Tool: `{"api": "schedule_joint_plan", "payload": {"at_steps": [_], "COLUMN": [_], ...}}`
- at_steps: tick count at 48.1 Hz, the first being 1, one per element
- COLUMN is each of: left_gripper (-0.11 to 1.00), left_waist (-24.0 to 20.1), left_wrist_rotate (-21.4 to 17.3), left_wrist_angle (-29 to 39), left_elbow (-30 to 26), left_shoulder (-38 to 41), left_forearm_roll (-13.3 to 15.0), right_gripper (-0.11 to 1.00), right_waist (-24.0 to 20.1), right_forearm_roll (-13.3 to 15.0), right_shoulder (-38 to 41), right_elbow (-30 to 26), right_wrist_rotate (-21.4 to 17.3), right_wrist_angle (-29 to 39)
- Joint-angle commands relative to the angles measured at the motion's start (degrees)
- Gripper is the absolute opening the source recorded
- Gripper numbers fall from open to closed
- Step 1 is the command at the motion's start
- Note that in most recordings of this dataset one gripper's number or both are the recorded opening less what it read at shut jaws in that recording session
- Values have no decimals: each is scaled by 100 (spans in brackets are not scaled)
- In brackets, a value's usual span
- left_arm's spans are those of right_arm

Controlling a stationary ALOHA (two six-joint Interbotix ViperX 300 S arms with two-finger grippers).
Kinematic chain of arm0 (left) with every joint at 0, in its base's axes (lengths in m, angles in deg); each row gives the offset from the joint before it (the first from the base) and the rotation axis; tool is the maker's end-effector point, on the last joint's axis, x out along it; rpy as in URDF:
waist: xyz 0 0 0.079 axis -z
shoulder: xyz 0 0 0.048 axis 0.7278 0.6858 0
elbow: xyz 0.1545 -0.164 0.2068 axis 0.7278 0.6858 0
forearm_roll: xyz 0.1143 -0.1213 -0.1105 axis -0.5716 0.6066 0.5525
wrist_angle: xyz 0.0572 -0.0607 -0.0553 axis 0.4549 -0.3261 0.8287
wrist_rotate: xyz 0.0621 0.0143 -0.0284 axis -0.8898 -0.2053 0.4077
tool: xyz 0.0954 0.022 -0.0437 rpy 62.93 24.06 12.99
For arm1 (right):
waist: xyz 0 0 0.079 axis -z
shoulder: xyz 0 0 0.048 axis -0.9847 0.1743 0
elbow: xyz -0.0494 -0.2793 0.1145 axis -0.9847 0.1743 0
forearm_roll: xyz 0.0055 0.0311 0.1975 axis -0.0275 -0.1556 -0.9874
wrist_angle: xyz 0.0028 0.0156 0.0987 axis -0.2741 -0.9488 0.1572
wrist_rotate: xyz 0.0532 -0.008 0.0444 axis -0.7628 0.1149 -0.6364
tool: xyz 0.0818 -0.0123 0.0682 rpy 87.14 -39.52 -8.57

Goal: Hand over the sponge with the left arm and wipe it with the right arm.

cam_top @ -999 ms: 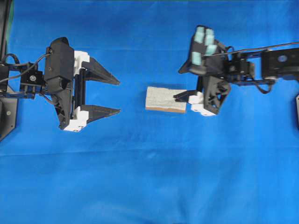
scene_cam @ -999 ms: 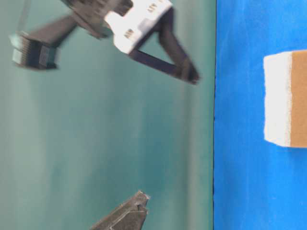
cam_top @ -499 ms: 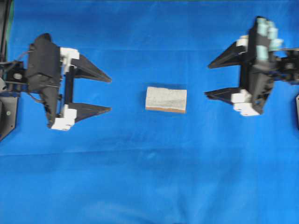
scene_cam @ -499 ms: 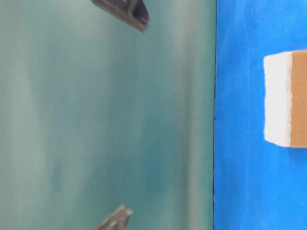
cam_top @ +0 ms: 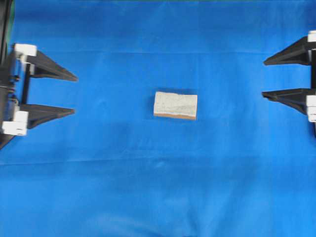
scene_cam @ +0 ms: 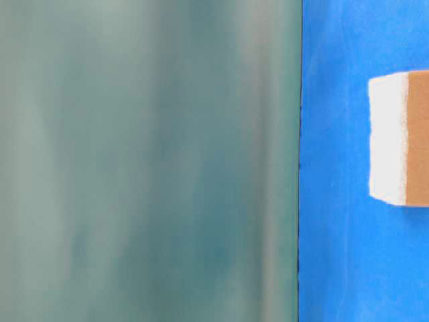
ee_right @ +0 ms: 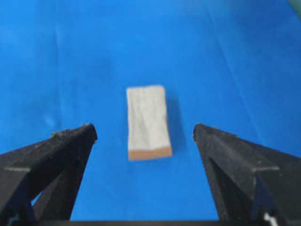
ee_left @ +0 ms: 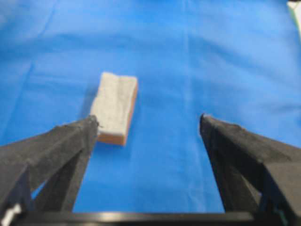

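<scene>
The sponge (cam_top: 175, 105) lies flat on the blue cloth near the middle, grey-white top up, with its orange-brown layer along the near edge. It also shows in the table-level view as the sponge (scene_cam: 398, 137), in the left wrist view as the sponge (ee_left: 114, 107) and in the right wrist view as the sponge (ee_right: 147, 122). My left gripper (cam_top: 75, 94) is at the far left edge, open and empty, well away from the sponge. My right gripper (cam_top: 263, 78) is at the far right edge, open and empty too. Neither touches the sponge. Both arms' bodies are mostly out of view.
The blue cloth (cam_top: 158, 187) covers the whole table. In the table-level view its edge (scene_cam: 299, 161) meets a blurred teal-grey backdrop (scene_cam: 147, 161). A black mount (cam_top: 4, 29) stands at the far left edge.
Both arms have pulled back from the sponge to the outer edges, the right one leaving the sponge's side. The sponge has stayed put. Both grippers left the table-level view.
</scene>
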Motion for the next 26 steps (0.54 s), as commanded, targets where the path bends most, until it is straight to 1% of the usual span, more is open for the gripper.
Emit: {"api": "schedule_joint_plan", "payload": {"at_steps": [1,9,16,26], "left_gripper": [85,85,85,84], "left_waist": [9,0,0,9], "left_wrist_rotate": [0,0,0,0], "left_wrist_angle": [97,149,202,308], "left_elbow": [105,571,888,1213], "left_shoulder": [-369,-1125,-1573,-1784], "left_forearm_roll": [-9,-18,-18,-18], "right_gripper": [76,76,76,76], "right_waist": [-9,-9,-9,70], "right_forearm_roll": [9,9,9,-62], "right_shoulder": [-272,-598,-738,-712], "right_elbow": [97,483,826,1072], "right_wrist_rotate": [-9,-35,-44,-123], "right_wrist_angle": [9,26,0,-105]}}
